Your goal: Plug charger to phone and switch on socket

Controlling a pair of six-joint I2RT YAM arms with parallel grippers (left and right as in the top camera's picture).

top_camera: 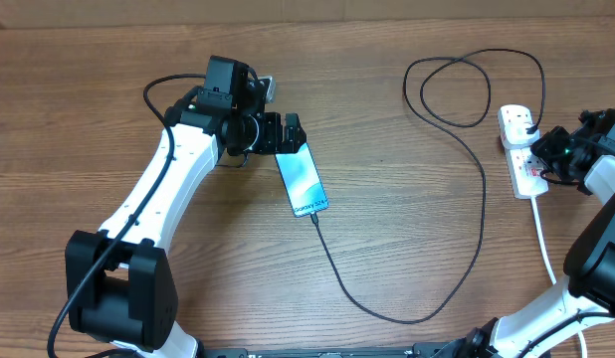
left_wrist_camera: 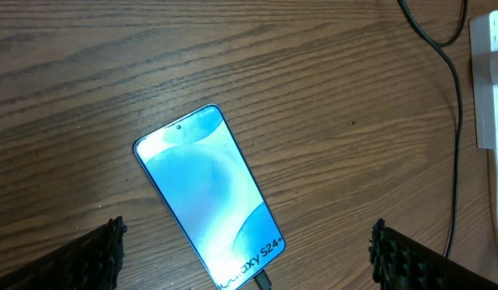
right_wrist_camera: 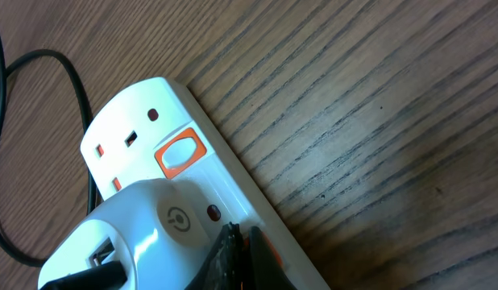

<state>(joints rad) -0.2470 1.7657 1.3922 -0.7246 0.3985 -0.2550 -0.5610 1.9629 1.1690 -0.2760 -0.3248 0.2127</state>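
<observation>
The phone [top_camera: 303, 179] lies face up on the wooden table with its blue-white screen lit, and it also shows in the left wrist view [left_wrist_camera: 209, 193]. The charger's black cable [top_camera: 387, 313] has its tip in the phone's lower end [left_wrist_camera: 262, 281]. It loops round to the white socket strip [top_camera: 521, 149] at the right. My left gripper [top_camera: 284, 134] is open and empty over the phone's top end, its fingers either side [left_wrist_camera: 249, 262]. My right gripper [right_wrist_camera: 237, 240] is shut, with its tips touching an orange switch on the socket [right_wrist_camera: 225, 181] beside a white adapter [right_wrist_camera: 128, 234].
A second orange switch [right_wrist_camera: 178, 155] sits by a free outlet on the strip. The socket's thick white cord [top_camera: 546, 249] runs toward the front right. The cable forms a loop [top_camera: 467, 89] at the back of the table.
</observation>
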